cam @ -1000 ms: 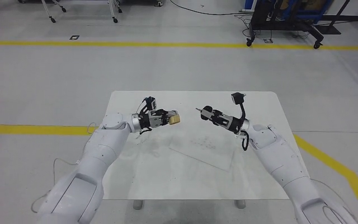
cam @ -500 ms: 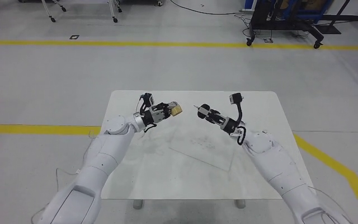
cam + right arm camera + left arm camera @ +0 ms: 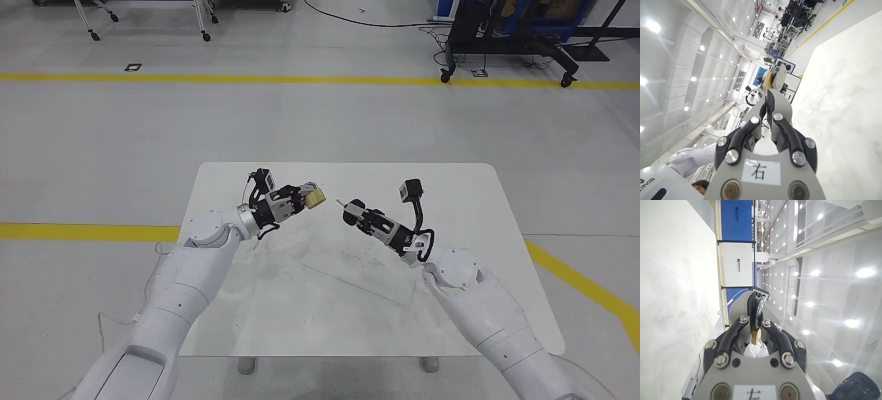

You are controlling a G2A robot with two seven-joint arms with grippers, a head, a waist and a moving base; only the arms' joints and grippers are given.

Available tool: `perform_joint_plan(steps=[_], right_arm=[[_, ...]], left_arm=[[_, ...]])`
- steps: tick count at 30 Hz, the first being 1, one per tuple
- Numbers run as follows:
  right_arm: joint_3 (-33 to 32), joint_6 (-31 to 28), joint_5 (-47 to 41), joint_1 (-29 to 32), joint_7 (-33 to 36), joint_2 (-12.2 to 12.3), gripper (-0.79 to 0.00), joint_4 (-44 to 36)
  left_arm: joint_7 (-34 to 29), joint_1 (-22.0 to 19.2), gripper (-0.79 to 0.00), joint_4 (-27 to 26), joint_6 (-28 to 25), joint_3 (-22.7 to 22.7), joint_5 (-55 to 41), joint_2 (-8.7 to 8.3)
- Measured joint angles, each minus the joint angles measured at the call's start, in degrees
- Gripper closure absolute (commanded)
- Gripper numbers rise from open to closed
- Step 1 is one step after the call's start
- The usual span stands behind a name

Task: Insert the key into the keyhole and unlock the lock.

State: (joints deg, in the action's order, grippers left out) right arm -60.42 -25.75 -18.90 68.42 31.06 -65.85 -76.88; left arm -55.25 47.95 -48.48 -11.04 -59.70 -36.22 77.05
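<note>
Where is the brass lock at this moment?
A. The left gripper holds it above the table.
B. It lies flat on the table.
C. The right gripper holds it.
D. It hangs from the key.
A: the lock sits in the shut jaws of the left gripper, off the table, while the right gripper holds the key pointed at it.

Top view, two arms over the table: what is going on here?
The left gripper holds a small brass padlock in the air above the white table. The right gripper holds a thin silver key, pointed at the padlock. A gap separates them: the key is not yet in the padlock.
</note>
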Motion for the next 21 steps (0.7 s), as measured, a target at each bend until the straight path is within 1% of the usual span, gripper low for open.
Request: perform_joint_plan(steps=[5, 8, 14, 17, 21], right_arm=[[0.9, -0.5, 1.7, 0.8, -0.8, -0.3, 0.000, -1.2], [1.7, -0.3, 3.5, 1.3, -2.8, -0.6, 0.000, -1.3], [3.0, 1.4, 5.6, 2.0, -6.9, -1.3, 0.000, -1.7], [3.3, 2.0, 4.9, 2.4, -7.8, -1.6, 0.000, -1.9], [4.3, 2.3, 3.8, 2.1, -7.9, -2.2, 0.000, -1.6]], left_arm=[[2.7, 1.6, 0.000, -2.7, 2.4, 0.2, 1.3, -0.03], [4.1, 2.1, 0.000, -3.6, 2.6, 0.0, 2.8, -0.24], [7.7, 2.3, 0.000, -5.0, 1.6, 0.0, 7.4, -0.47], [9.5, 2.5, 0.000, -5.7, 0.5, -0.1, 10.0, -0.62], [9.7, 3.0, 0.000, -6.4, 0.6, -0.4, 10.3, -0.69]])
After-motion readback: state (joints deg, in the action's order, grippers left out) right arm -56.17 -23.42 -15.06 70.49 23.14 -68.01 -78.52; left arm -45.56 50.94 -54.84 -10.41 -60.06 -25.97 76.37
